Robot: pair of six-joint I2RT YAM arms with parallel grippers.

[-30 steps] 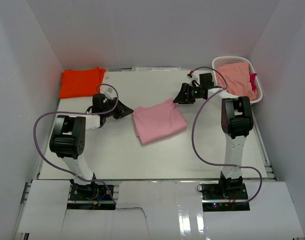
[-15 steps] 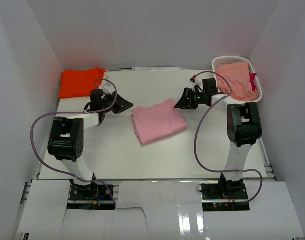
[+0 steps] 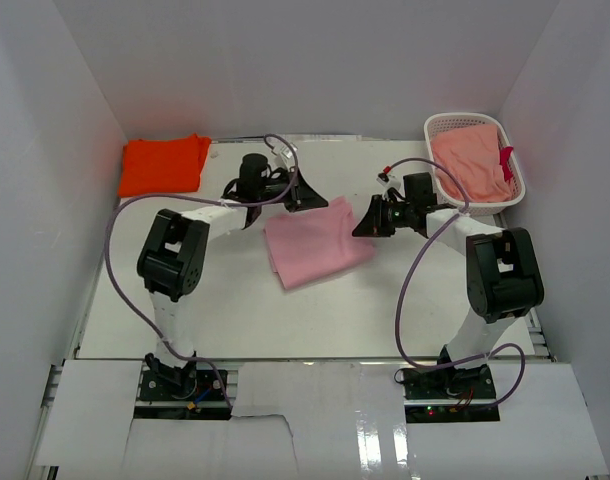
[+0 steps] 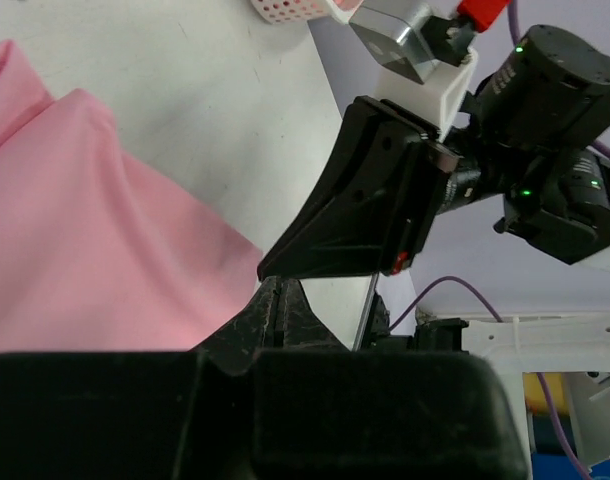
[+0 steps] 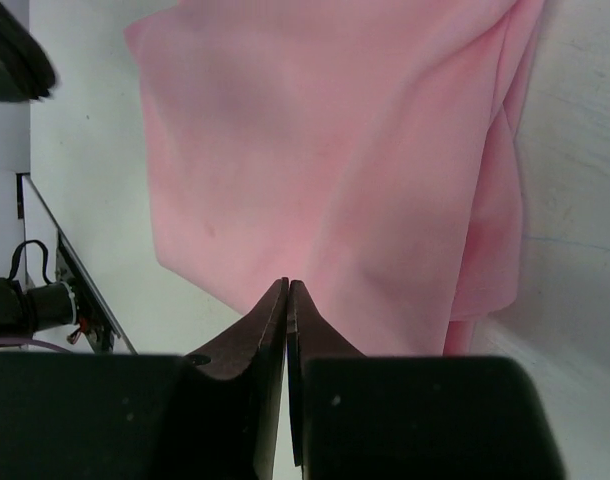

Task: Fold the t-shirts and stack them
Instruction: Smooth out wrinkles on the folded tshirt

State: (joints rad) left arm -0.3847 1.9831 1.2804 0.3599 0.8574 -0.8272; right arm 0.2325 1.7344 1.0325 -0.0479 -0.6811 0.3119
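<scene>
Remote view from my two-arm rig: the white surface (image 3: 285,320) is boxed in by walls (image 3: 315,60) on the left, far and right sides, and its near half lies bare in front of the arm bases. The pink shirt (image 3: 315,245), folded and slightly skewed, lies near the middle, well away from every edge. The orange shirt (image 3: 165,165) sits folded in the far left corner, against the left wall and well apart from the pink one. A white basket (image 3: 437,122) fills the far right corner, holding a salmon cloth (image 3: 470,155), with a small red item (image 3: 506,160) at its right rim.

Both arms reach inward over the far half of the surface. The left end effector (image 3: 315,200) hangs over the pink shirt's far edge, near its far right corner, fingers pressed together. The right end effector (image 3: 362,228) hangs at the shirt's far right edge, fingers likewise together. My wrist views show each pair of tips meeting over the cloth's border, but I cannot tell whether either pinches fabric. The two end effectors face each other closely, with only the shirt's far corner and a strip of bare surface between them. Purple cables (image 3: 115,260) loop out beside each arm.
</scene>
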